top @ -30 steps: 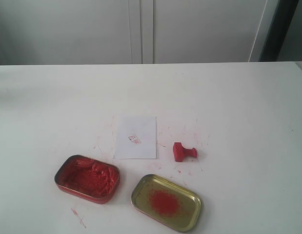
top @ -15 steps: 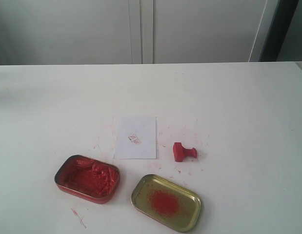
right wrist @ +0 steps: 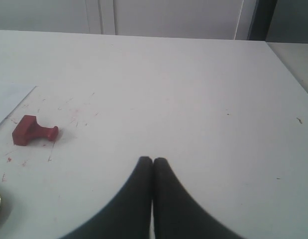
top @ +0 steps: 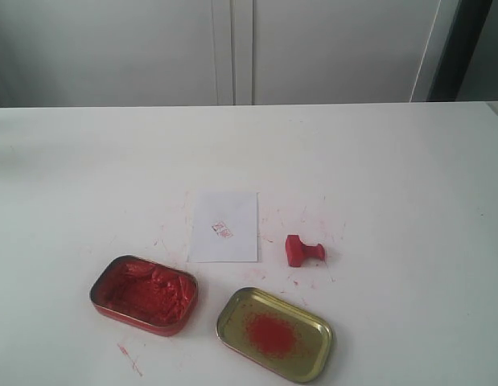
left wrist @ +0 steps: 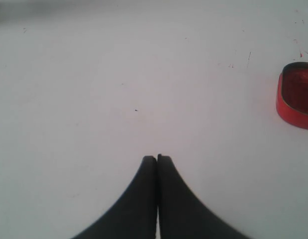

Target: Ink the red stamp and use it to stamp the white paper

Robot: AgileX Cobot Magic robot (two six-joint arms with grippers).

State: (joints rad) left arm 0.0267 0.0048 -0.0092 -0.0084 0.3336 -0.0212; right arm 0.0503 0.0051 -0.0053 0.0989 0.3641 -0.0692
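Note:
The red stamp (top: 302,251) lies on its side on the white table, just right of the white paper (top: 224,226), which carries a tiny red imprint. In the right wrist view the red stamp (right wrist: 33,131) is well off to one side of my right gripper (right wrist: 153,160), whose black fingers are pressed together and hold nothing; a corner of the white paper (right wrist: 9,102) shows at the frame edge. My left gripper (left wrist: 156,158) is also shut and empty over bare table. Neither arm appears in the exterior view.
A red tin filled with red paste (top: 144,294) sits front left; its side (left wrist: 295,95) shows in the left wrist view. The gold lid with a red smear (top: 274,333) lies front centre. Red flecks mark the tabletop (top: 377,177). Grey cabinet doors (top: 232,48) stand behind.

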